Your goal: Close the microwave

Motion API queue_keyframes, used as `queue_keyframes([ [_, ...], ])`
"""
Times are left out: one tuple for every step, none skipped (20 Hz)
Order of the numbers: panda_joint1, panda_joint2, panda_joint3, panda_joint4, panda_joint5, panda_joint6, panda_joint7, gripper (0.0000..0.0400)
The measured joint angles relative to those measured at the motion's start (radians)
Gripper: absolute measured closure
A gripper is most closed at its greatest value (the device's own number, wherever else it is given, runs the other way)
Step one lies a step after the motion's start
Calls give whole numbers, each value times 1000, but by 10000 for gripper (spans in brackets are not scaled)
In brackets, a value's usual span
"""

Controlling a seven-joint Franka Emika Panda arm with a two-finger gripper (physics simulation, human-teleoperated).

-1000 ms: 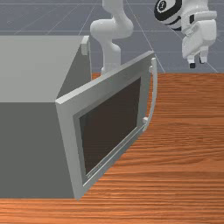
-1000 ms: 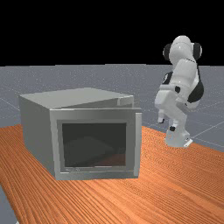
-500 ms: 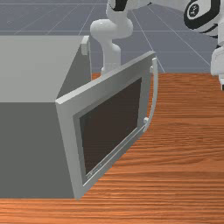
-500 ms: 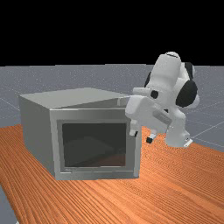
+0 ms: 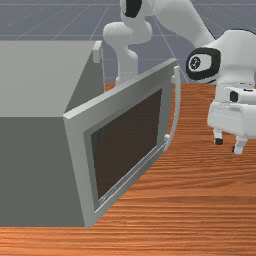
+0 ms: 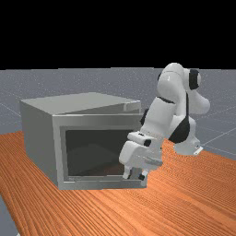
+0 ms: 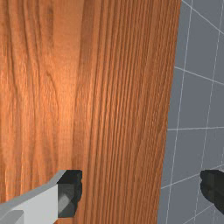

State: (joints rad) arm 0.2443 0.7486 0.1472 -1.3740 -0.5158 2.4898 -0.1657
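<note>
Orange-brown wood table (image 5: 210,215) under our jaws, grey gridded floor (image 7: 192,96) past its edge. Microwave (image 5: 40,80) sits on it, on the front view's left of our jaws. Its door (image 5: 78,150) is open, angled out from the body, dark window (image 5: 127,145) in it. Handle (image 5: 177,107) runs upright along the door's free edge, well apart from our jaws. Our gripper (image 5: 228,145) points down, jaws spread wide. Far view: we overlap the door's lower handle-side corner. Wrist view: table edge runs between our fingers (image 7: 70,194). Our arm (image 5: 182,17) comes down to the jaws from above.
</note>
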Motion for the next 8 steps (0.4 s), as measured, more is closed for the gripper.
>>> queue_keyframes([
  [-34, -34, -11, -57, -16, 20, -29, 0],
  [-75, -64, -2, -109, -9, 51, -69, 0],
  [-102, -90, 9, -154, -9, 76, -109, 0],
  [-140, -113, 39, -197, 18, 106, -161, 0],
  [-175, -143, 53, -248, 20, 135, -222, 0],
  [-246, -175, 85, -297, 44, 168, -324, 0],
  [-343, -190, 120, -326, 80, 187, -441, 0],
  [-412, -195, 115, -334, 59, 195, -545, 0],
])
